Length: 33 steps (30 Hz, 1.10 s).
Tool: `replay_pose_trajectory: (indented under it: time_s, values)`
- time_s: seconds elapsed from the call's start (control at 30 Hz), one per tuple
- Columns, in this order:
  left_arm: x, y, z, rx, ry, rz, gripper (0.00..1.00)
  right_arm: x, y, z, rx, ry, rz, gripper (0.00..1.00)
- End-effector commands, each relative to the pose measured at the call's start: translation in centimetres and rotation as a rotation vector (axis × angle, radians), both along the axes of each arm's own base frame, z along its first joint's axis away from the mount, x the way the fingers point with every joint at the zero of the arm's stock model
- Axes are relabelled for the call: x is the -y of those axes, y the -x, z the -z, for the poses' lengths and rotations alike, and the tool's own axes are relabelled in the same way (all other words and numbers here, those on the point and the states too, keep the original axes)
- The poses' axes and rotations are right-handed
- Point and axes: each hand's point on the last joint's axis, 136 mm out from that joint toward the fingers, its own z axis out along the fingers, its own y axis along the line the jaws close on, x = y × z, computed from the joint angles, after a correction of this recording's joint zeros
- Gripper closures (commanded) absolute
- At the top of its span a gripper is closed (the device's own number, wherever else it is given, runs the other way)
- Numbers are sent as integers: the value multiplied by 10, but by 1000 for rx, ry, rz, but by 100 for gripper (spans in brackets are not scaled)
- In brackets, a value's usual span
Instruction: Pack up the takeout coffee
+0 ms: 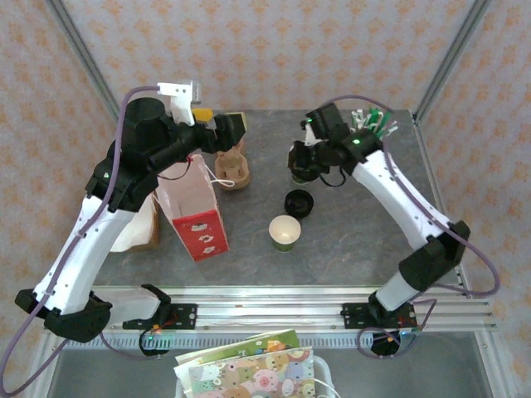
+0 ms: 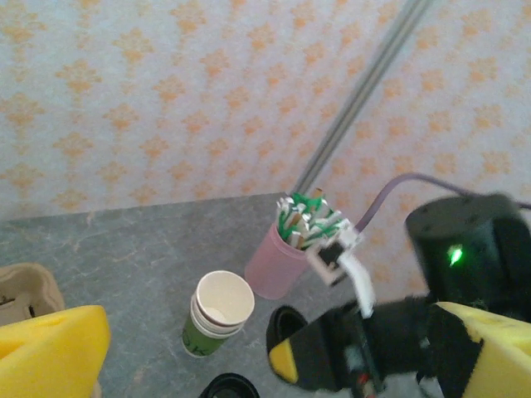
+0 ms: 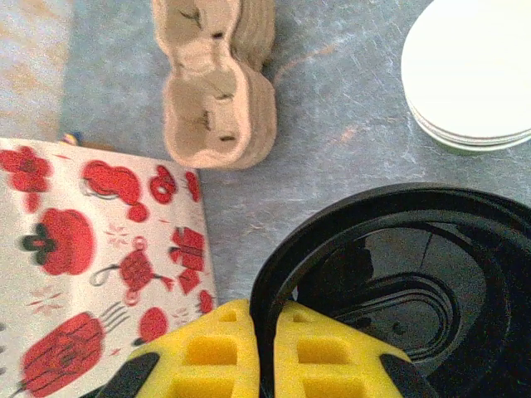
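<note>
Right wrist, hidden: held black point(image 3: 390, 274) lid cut off at 4 o'clock.
Counts: two black lids, one a loose lid point(image 1: 299, 201); one single cup point(image 1: 284, 232); one cup stack point(image 2: 217, 313).
Cup stack: 12 o'clock of loose lid, upright, open.
Right gripper point(image 3: 264, 327): pinching the other black lid's rim.
Left gripper point(image 1: 222, 126): spread wide.

Black lid point(image 3: 398, 274): glossy smooth plastic. Cup carrier point(image 3: 217, 91): matt, rough moulded pulp. Bag point(image 3: 91, 274): matt paper. Table point(image 3: 332, 108): grey, stone-look. Right gripper point(image 3: 264, 323) pads point(image 3: 211, 352): matt yellow.
</note>
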Motion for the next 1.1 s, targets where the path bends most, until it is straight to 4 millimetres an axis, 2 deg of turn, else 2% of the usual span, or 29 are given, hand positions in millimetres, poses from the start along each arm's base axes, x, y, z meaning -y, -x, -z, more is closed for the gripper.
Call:
replay_pose_trajectory:
  time_s: [0.0,0.2,0.47,0.73,0.9,1.07]
  values:
    - [17,26,1,70,-52,138,1,0,12,-41,30,-228,-24,90]
    - [36,58,7,204,-124,266,1,-1,29,-82,42,-518,-151,90]
    - [49,100,13,463,-59,419,2,-3,44,-107,39,-704,-303,90]
    - [60,94,53,467,-189,467,1,-5,58,-114,1,-742,-361,90]
    - [72,93,58,556,-165,504,1,-6,64,-111,-58,-767,-348,90]
    - [89,87,66,582,-165,555,1,-9,74,-120,-103,-799,-374,90]
